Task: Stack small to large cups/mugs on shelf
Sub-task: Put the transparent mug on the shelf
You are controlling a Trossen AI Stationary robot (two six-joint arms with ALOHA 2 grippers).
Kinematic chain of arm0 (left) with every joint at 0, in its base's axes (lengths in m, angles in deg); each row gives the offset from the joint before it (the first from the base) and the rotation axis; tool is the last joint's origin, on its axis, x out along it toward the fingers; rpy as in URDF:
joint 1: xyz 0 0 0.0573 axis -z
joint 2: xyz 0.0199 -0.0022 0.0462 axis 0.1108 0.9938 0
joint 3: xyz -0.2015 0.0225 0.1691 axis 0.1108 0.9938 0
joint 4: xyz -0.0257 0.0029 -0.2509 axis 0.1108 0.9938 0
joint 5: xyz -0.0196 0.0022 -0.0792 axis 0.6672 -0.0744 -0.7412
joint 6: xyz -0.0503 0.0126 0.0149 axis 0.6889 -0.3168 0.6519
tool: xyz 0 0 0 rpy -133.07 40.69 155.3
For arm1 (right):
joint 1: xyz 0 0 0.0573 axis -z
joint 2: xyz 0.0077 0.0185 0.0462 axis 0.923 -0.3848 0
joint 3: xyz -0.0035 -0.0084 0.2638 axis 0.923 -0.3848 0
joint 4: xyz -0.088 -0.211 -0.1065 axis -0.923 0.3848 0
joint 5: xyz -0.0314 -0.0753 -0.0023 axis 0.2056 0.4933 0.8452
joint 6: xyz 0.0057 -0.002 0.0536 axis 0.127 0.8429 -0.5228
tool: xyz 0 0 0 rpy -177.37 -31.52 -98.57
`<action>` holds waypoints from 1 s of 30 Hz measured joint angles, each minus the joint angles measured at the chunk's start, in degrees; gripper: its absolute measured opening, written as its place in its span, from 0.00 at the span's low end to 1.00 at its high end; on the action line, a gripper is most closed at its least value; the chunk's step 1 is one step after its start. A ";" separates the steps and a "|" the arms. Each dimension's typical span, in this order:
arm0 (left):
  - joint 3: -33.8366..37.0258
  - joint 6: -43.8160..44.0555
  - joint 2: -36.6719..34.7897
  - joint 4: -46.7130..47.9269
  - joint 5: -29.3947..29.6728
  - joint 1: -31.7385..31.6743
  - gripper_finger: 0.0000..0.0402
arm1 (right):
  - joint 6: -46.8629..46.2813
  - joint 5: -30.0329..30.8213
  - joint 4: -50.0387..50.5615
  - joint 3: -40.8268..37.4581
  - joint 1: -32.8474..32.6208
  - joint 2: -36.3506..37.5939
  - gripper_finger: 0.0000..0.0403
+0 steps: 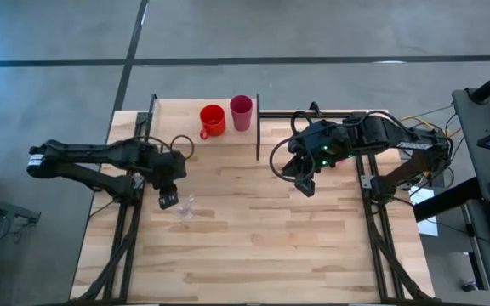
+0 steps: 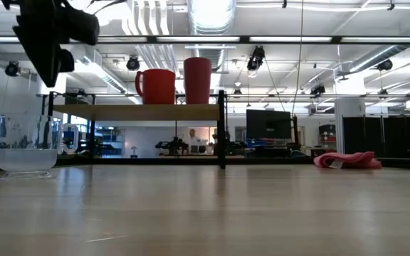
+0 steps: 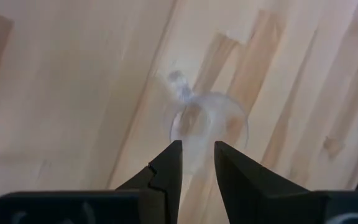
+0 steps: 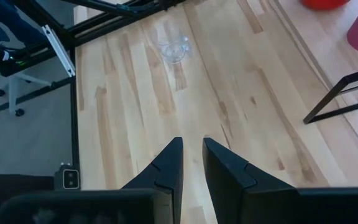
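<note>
A small clear glass cup (image 1: 184,206) stands upright on its base on the plank table; it also shows in the low view (image 2: 25,146). My left gripper (image 1: 168,201) hangs above it, its fingers a little apart (image 3: 197,152) over the cup's rim (image 3: 209,124), clear of it. The red mug (image 1: 213,120) and the magenta-pink tumbler (image 1: 241,112) stand side by side on the wooden shelf (image 2: 141,112). My right gripper (image 1: 306,183) hovers empty over the table right of the shelf's black post, its fingers a narrow gap apart (image 4: 193,144).
The shelf's black posts (image 1: 257,127) stand at its ends at the table's far side. A pink cloth (image 2: 347,160) lies at the far right in the low view. Bare planks (image 1: 262,246) lie between the arms and toward the near edge.
</note>
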 joint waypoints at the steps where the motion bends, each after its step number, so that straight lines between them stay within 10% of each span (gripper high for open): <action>1: 0.92 -0.06 0.14 -1.51 0.01 0.00 0.20 | -0.08 0.01 -0.01 0.00 0.00 0.00 0.14; 30: 9.67 -0.28 4.06 -9.83 0.14 0.00 0.20 | -0.41 -0.01 -0.08 0.00 0.00 0.00 0.14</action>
